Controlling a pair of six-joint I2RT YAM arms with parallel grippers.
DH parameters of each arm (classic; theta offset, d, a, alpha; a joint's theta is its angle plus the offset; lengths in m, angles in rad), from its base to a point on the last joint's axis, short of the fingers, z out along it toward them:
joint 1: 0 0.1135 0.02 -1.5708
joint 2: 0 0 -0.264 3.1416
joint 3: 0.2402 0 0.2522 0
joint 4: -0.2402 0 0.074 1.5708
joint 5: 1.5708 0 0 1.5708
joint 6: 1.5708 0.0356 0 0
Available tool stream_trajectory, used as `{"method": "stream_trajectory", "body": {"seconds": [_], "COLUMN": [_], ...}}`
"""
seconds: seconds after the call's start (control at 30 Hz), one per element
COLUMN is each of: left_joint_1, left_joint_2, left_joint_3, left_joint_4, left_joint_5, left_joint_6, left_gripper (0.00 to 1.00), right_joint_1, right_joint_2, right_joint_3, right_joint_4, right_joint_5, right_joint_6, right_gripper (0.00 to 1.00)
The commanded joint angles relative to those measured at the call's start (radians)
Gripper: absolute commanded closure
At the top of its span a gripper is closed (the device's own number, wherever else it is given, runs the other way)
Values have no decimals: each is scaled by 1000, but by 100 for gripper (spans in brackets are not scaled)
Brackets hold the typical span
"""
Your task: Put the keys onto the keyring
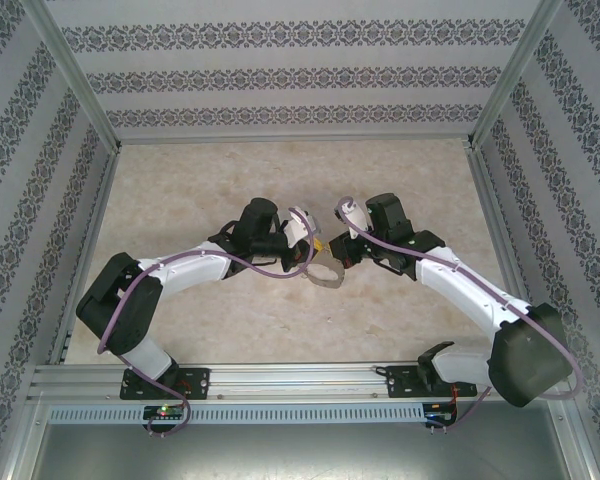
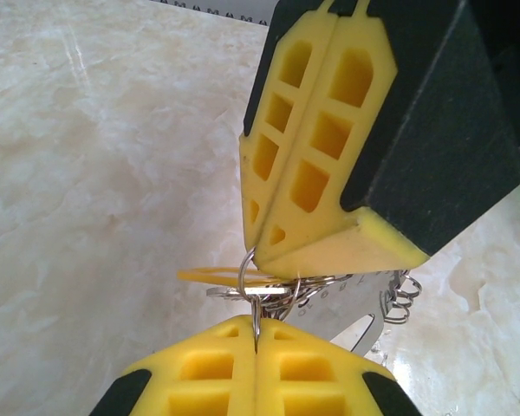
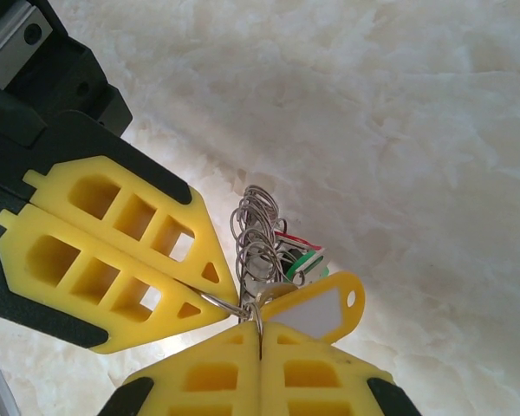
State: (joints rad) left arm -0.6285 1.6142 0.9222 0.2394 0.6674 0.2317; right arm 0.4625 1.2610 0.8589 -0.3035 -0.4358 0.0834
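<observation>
Yellow-fingered, the left gripper [image 1: 308, 250] and right gripper [image 1: 342, 248] meet nose to nose above the table [image 1: 400, 190] in the overhead view. The keyring [image 1: 327, 277] hangs just beneath them. We judge one steadies the metal so the other can thread.

From the left wrist, the left gripper [image 2: 256, 336] is pressed together on a thin wire loop [image 2: 255, 316]. The right gripper [image 2: 258, 253] pinches a second loop linked to that one, and the keys [image 2: 351, 305] dangle just behind.

From the right wrist, the right gripper [image 3: 260, 334] is clamped on its own wire loop [image 3: 256, 314], with the left gripper [image 3: 229, 305] closed beside it. The keys [image 3: 299, 257] and a yellow tag [image 3: 316, 308] touch the fingertips. We cannot tell whether the pinched loop is the big hoop or a key's own ring.
</observation>
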Motion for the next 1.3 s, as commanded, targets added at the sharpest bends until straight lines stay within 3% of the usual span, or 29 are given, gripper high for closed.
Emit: {"method": "stream_trajectory", "body": {"seconds": [0.0, 0.67, 0.93, 1.27], "left_joint_1": [-2, -2, -2, -2], "left_joint_2": [-48, -40, -24, -34], "left_joint_3": [-14, -25, -22, -24], "left_joint_4": [35, 80, 98, 81], "left_joint_5": [-19, -66, -61, -87], "left_joint_6": [-24, -52, -57, -43], "left_gripper": [100, 100, 100, 100], "right_joint_1": [-5, -5, 2, -4], "right_joint_2": [-21, -20, -6, -6], "right_joint_3": [-21, -56, -42, -60], "right_joint_4": [-11, 22, 44, 35], "right_joint_5": [55, 143, 94, 185], "right_joint_6": [15, 61, 56, 76], "right_gripper": [100, 100, 100, 100]}}
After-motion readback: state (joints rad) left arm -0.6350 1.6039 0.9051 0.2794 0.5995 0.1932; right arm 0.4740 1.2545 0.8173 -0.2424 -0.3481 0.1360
